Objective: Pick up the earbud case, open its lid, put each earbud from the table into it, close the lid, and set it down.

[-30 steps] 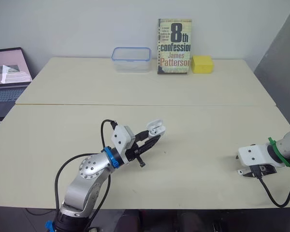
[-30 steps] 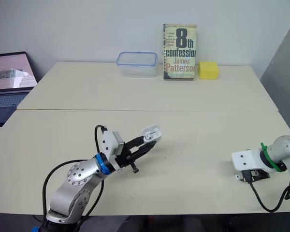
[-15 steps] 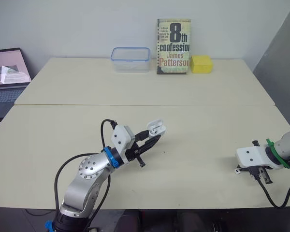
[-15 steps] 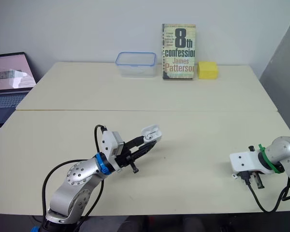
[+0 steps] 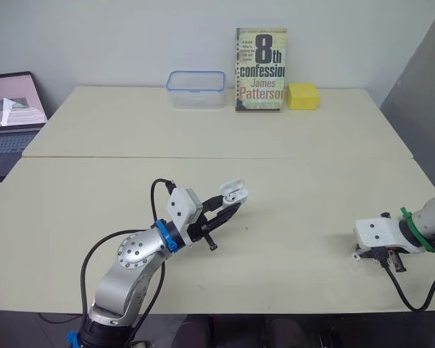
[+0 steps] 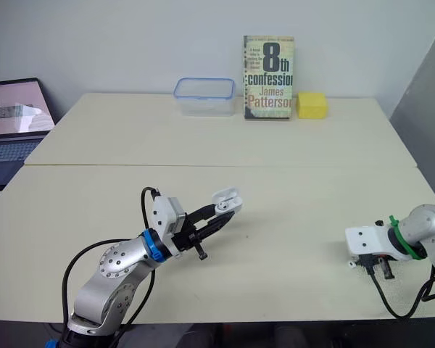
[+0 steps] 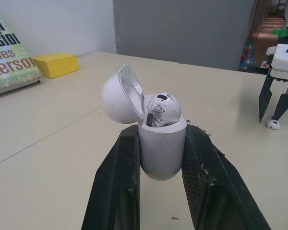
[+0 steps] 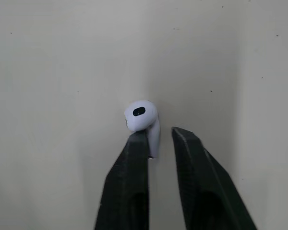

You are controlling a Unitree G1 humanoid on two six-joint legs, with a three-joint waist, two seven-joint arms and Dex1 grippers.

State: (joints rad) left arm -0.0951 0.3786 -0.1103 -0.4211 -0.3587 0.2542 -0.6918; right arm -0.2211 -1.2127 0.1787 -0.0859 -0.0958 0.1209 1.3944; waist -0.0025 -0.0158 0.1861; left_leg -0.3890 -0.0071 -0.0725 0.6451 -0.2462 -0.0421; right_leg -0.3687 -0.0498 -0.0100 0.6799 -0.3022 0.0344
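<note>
My left gripper (image 5: 230,206) is shut on the white earbud case (image 7: 161,143), held upright above the middle of the front table. The lid (image 7: 119,95) is tipped open and one earbud (image 7: 159,109) sits in the case. Near the table's front right corner my right gripper (image 8: 159,134) points down, open by a narrow gap. The second white earbud (image 8: 142,115) lies on the table there, its stem between the fingertips (image 8: 138,140) and against one of them. The left wrist view also catches that right gripper (image 7: 269,119) standing over the earbud (image 7: 273,124).
A book (image 5: 261,69), a clear plastic box (image 5: 196,88) and a yellow block (image 5: 303,96) stand along the back of the far table. A laptop (image 5: 11,119) sits off to the left. The table's right edge (image 5: 428,181) runs close to my right arm.
My right wrist has turned and shifted a little, and the gap between its fingers has narrowed. The left arm and the case have held still.
</note>
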